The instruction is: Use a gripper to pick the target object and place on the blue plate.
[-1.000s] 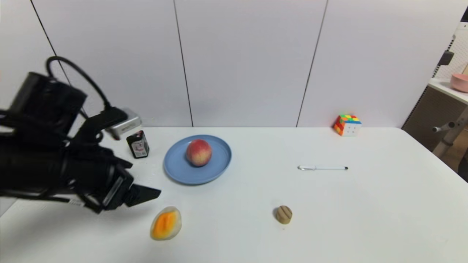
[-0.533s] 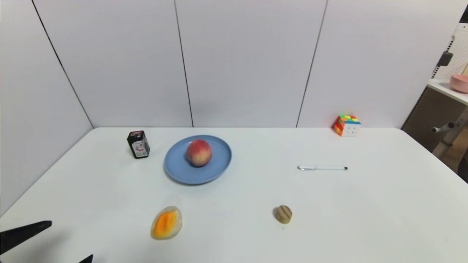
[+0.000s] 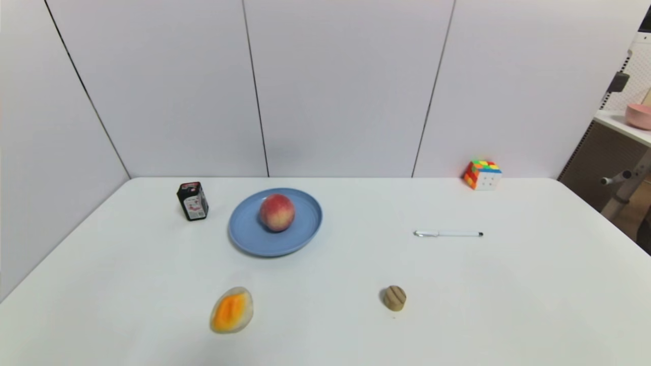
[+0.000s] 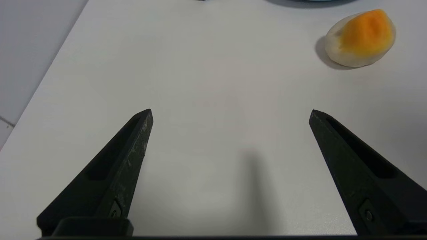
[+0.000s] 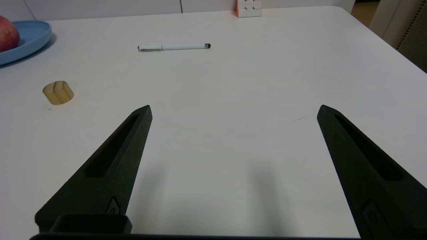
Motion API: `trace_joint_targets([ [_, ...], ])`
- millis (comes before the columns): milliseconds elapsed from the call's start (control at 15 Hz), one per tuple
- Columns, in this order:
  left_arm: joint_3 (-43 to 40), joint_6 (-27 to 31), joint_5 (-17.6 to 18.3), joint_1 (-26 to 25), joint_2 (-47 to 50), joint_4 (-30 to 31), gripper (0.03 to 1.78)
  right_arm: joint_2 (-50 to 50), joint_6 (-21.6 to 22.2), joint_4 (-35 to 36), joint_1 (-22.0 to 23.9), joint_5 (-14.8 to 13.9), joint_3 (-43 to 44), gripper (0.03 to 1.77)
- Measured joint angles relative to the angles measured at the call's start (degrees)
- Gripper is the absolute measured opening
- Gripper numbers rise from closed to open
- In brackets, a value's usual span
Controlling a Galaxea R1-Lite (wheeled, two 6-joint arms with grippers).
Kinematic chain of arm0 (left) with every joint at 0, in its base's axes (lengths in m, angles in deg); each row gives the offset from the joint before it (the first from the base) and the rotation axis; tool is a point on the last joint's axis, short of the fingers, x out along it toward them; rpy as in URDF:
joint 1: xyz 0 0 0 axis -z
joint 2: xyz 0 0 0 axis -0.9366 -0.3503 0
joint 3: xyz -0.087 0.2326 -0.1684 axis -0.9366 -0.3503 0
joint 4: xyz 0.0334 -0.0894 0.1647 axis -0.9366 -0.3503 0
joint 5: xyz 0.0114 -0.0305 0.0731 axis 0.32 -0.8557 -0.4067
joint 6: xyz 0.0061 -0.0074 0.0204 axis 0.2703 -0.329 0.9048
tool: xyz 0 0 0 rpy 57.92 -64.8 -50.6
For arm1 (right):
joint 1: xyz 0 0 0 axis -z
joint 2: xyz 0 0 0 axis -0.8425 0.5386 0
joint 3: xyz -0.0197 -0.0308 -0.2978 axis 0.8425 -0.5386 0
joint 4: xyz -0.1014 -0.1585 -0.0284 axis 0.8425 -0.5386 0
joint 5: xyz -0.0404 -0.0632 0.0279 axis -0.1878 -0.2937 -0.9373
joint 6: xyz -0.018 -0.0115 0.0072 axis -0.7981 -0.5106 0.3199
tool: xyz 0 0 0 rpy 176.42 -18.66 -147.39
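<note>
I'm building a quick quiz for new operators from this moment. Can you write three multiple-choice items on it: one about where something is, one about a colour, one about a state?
1. Where is the peach?
A. On the blue plate
B. Beside the pen
C. On the bare table near the boiled egg half

2. What colour is the inside of the boiled egg half?
A. Green
B. Orange
C. Purple

3. How does the left gripper stand?
A. Shut on the peach
B. Shut on nothing
C. Open, holding nothing

Answers:
1. A: the head view shows the peach sitting inside the plate's rim.
2. B: both the head view and the left wrist view show an orange centre in a pale surround.
3. C: the left wrist view shows its two black fingers spread wide over the bare white table, with nothing between them.
</note>
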Motion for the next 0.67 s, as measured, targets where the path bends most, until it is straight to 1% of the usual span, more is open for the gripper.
trace_joint_targets([
  [133, -0.09, -4.38, -2.26, -0.02, 5.16, -1.4, 1.69, 0.0, -0.02, 0.02, 0.0, -0.02, 0.0, 1.71],
  [333, -0.11, -7.88, -3.56, 0.11, 8.28, -1.49, 1.69, 0.0, 0.0, 0.02, 0.0, 0.0, 0.0, 1.71],
  [667, -0.13, -8.06, -3.61, 0.11, 9.4, -1.46, 1.69, 0.0, 0.05, 0.02, 0.0, 0.0, 0.0, 1.71],
])
